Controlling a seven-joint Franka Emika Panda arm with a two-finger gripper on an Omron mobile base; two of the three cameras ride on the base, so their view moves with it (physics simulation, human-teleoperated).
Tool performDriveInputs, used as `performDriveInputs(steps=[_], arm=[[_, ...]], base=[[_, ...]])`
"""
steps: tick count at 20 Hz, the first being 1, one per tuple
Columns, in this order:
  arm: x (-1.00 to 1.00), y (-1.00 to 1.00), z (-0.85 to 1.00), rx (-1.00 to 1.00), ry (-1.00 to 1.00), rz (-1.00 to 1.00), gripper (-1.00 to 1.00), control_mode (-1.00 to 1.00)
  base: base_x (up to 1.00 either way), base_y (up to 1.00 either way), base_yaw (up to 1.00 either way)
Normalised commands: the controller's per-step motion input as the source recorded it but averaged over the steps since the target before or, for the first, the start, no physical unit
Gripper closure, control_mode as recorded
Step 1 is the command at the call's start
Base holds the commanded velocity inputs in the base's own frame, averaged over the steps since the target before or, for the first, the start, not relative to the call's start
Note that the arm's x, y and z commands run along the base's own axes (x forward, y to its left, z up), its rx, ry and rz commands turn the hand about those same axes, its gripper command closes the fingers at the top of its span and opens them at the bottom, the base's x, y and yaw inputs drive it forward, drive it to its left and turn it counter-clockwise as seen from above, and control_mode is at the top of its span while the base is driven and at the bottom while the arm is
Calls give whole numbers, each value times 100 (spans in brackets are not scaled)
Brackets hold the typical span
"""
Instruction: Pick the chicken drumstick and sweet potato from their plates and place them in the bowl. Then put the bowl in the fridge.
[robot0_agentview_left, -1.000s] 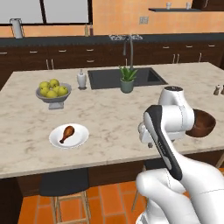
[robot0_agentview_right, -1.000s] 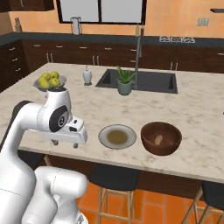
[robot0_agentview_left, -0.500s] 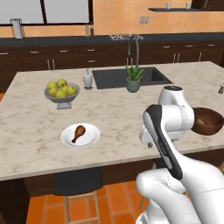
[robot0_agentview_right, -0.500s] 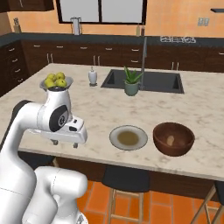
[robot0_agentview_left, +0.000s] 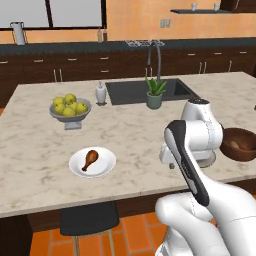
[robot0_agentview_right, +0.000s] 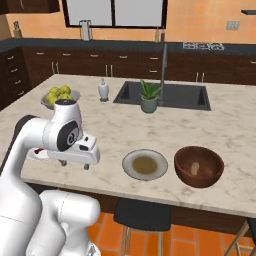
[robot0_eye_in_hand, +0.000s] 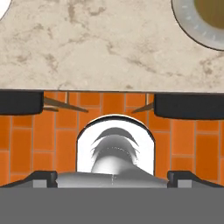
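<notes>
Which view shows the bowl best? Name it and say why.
The right base view: the bowl shows whole, with a small tan piece inside. In the left base view the arm hides part of it.

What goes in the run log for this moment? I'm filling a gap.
sweet potato: in bowl | chicken drumstick: on white plate | grey-green plate: bare | gripper: state unclear

The arm (robot0_agentview_left: 192, 150) is glossy white, built of rounded, bulbous segments. A long dark grey band runs along one link, and a dark round joint face (robot0_agentview_right: 69, 138) shows on another. The hand (robot0_agentview_right: 75, 162) has a boxy white housing with small black marks.
</notes>
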Motion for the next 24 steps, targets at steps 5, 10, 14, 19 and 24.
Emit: performDriveInputs(steps=[5, 10, 14, 19, 24], arm=[[19, 37, 0, 0, -1, 0, -100, -100], [72, 100, 0, 0, 0, -9, -100, -100], [47, 100, 0, 0, 0, -17, -100, -100], [56, 91, -1, 0, 1, -14, -100, -100], [32, 49, -2, 0, -2, -7, -100, -100]], base=[[0, 0, 0], [0, 0, 0], [0, 0, 0], [0, 0, 0], [0, 0, 0]])
